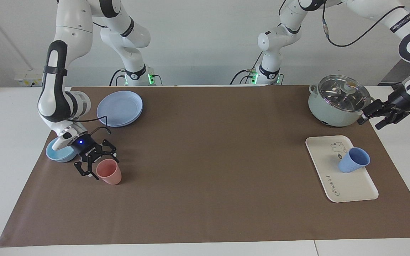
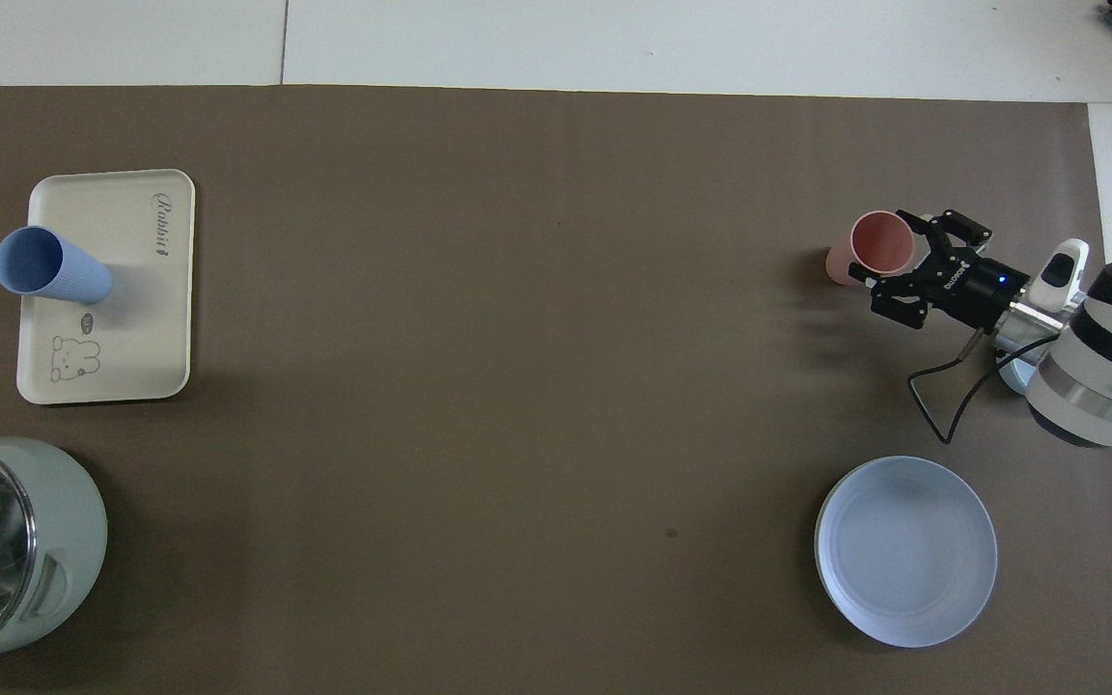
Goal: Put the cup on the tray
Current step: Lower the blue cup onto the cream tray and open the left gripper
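Left gripper (image 1: 373, 120): jaws spread, empty, raised beside the lidded pot (image 1: 340, 100).
Blue cup (image 1: 353, 160): below it, upright on the cream tray (image 1: 354, 185).
Right gripper (image 1: 97, 164): fingers apart around the pink cup (image 1: 109, 172); contact unclear.

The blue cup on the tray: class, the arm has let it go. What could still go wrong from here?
1. The cup stands upright on its narrow base on the tray; a bump to the tray might topple it.
2. The left gripper, open, hangs close beside the pot; a careless swing could strike it.
3. The right gripper sits against the pink cup and could knock it over.
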`<state>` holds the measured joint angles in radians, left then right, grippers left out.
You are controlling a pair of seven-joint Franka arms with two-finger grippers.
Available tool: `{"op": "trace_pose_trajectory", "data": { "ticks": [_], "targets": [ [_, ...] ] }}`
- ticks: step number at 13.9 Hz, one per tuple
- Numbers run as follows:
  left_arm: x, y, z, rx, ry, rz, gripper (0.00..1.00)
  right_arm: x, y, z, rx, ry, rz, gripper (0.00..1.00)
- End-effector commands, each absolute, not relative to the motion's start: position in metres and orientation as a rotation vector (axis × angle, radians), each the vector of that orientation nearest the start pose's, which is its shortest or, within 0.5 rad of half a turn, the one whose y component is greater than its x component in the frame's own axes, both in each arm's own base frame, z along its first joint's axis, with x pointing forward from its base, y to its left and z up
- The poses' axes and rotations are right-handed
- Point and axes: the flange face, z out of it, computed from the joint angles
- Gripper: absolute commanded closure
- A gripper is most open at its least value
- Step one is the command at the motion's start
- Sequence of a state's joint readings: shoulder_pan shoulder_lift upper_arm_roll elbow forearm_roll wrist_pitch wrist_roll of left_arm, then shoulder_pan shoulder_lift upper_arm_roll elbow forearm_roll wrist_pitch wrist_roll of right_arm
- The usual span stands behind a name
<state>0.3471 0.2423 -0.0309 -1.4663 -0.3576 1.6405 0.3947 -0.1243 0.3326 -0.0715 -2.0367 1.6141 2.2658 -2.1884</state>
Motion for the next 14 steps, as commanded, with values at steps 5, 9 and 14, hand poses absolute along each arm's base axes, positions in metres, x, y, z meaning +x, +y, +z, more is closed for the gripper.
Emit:
{"op": "trace_pose_trajectory", "data": {
  "ticks": [5,9,14],
  "targets": [
    [0.606,0.082,0.596,-3.247,0.171,0.209,0.00,0.595,-0.079,0.374,-2.251,-0.745,-1.238,0.00],
    [0.603,0.052,0.607,-3.171,0.252,0.206,0.00,0.591,-0.080,0.429,-2.397,-0.737,-1.040,0.00],
    [0.568,0.026,0.642,-3.083,0.313,0.145,0.00,0.584,-0.034,0.486,-2.631,-0.707,-0.783,0.00]
  ]
}}
